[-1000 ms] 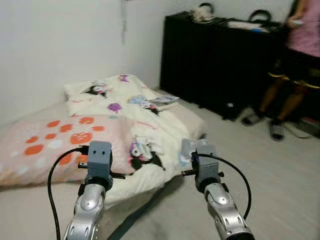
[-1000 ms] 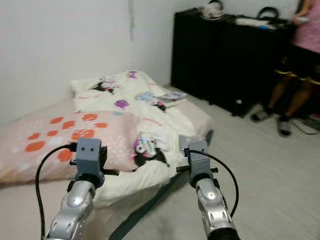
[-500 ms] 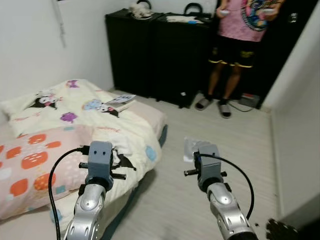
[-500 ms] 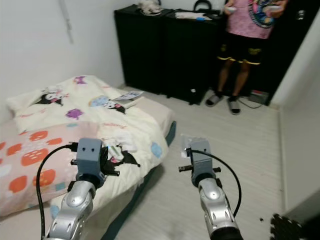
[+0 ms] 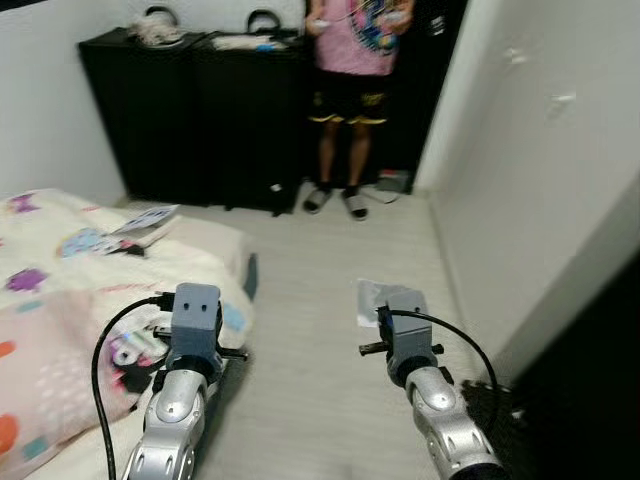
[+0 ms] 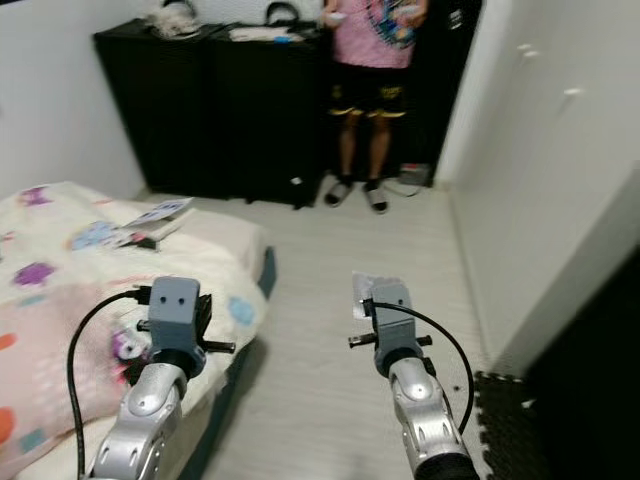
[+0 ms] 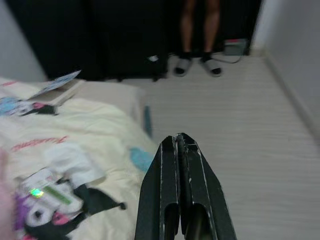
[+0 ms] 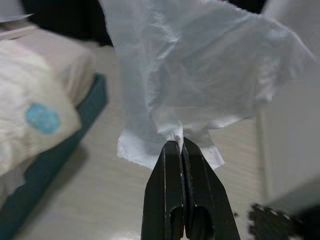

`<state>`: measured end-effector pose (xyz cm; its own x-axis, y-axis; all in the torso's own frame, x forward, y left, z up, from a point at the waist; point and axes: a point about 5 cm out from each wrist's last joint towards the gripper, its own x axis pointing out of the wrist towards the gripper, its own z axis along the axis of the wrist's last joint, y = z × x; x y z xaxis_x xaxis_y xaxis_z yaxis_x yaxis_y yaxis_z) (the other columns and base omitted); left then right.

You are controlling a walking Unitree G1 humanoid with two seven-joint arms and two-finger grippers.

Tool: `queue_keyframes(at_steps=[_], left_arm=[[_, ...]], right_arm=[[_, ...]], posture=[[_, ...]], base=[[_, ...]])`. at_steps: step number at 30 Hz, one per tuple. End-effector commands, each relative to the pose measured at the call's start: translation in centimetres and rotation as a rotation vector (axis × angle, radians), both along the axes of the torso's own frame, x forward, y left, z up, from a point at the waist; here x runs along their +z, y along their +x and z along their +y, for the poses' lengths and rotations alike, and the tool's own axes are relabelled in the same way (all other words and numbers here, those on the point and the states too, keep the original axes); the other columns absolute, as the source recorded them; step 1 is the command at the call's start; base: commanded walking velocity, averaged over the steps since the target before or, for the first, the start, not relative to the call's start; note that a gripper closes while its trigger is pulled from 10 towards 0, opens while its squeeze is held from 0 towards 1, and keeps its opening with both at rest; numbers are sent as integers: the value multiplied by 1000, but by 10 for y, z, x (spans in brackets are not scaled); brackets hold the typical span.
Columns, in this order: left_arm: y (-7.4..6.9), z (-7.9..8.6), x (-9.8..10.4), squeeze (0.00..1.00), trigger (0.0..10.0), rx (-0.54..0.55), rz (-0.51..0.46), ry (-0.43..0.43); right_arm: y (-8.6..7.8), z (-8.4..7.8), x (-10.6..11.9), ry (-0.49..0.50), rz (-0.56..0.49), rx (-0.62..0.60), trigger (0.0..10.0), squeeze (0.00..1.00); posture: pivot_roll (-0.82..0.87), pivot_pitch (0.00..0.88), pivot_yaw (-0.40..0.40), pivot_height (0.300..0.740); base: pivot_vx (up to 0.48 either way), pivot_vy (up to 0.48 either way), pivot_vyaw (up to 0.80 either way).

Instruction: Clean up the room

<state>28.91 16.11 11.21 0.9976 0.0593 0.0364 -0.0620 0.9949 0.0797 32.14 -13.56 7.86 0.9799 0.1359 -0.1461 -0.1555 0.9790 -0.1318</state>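
Note:
My right gripper (image 8: 179, 145) is shut on a crumpled white tissue (image 8: 195, 75), which fans out beyond the fingertips; in the left eye view a corner of the tissue (image 5: 367, 298) shows behind the right wrist block. It is held above the pale plank floor (image 5: 320, 290), right of the bed. My left gripper (image 7: 178, 138) is shut with nothing in it, raised over the bed's near corner. On the quilt below it lies a small white and pink packet (image 7: 47, 195).
A low bed with a cartoon-print quilt (image 5: 60, 270) is on the left, with a magazine (image 5: 140, 218) on it. Black cabinets (image 5: 190, 110) line the far wall. A person in a pink shirt (image 5: 350, 70) stands beside them. A white wall (image 5: 540, 180) and a black mat (image 6: 510, 420) are to the right.
The camera has swung to the right: the bed has slid to the left of the picture and the person to the middle. Both arms have swung round with it, the tissue still held.

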Motion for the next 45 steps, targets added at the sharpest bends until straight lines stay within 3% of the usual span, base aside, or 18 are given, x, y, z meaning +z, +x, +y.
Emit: queue_keyframes(at_steps=[1,45], left_arm=[[-2,1,-1,0,10000,6,2,1],[-1,-2,-3,0,10000,-6,10,10]], right_arm=[[-3,1,-5,9,15,3,10000,0],[-5,-2,-7,9,22,-13,10000,0]], posture=[[-25,87,-20,740],[-29,100,-10,740]], base=[[0,0,-800],[0,0,-800]])
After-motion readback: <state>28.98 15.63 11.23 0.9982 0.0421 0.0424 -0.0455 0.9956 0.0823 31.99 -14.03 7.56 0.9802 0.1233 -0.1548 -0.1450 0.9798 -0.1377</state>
